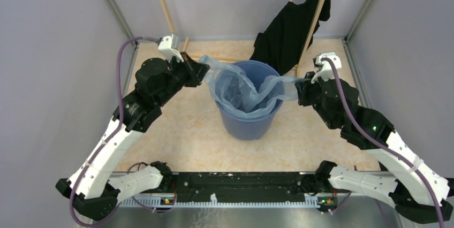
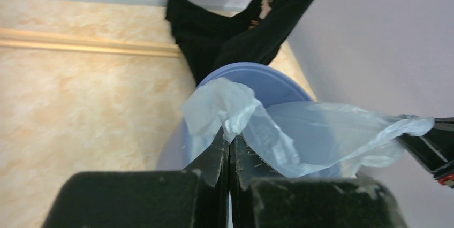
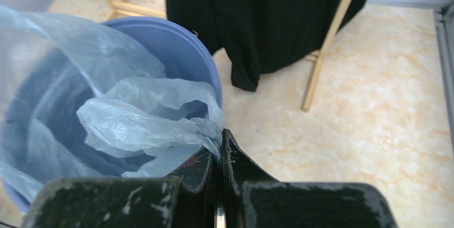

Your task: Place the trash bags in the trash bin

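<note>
At the centre of the top view, the pale-blue trash bag (image 1: 243, 91) is stretched across the mouth of the blue trash bin (image 1: 247, 126), its middle sagging inside. The left gripper (image 1: 205, 70) has its jaws pressed together on the bag's left edge, and the right gripper (image 1: 301, 85) clamps the right edge. A black garment (image 1: 289, 30) hangs at upper right.

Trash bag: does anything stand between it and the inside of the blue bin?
Nothing visible does. The left gripper and right gripper each pinch an edge of the trash bag, which is spread over the open trash bin with its middle sagging inside. The black garment hangs behind the bin, not over its opening.
</note>
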Available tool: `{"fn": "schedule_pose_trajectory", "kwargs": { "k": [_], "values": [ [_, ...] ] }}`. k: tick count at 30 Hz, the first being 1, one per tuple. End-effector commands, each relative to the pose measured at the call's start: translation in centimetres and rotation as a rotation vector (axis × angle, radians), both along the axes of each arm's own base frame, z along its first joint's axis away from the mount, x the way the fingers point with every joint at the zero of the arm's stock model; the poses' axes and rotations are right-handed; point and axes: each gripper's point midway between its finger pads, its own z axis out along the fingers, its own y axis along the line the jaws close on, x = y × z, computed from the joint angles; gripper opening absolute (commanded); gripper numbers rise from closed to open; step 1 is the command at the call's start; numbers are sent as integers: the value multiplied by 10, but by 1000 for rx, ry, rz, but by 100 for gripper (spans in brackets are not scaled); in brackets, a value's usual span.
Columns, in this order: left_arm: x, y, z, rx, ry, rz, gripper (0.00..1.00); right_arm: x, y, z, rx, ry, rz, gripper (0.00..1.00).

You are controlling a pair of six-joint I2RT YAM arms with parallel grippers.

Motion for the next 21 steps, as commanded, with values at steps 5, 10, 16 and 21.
{"fn": "schedule_pose_trajectory", "kwargs": {
  "k": [5,10,16,21],
  "values": [
    [-22,58,-16,92,30,173,0,-5,-24,1,-32,6,-21,0],
    [-45,42,-26,-2,67,54,47,-15,1,1,19,22,125,0],
    [-72,3,-14,-141,63,-195,86,-25,26,15,103,-5,262,0],
    [-81,-21,-20,-142,107,-340,98,-26,35,10,104,7,298,0]
  ]
}}
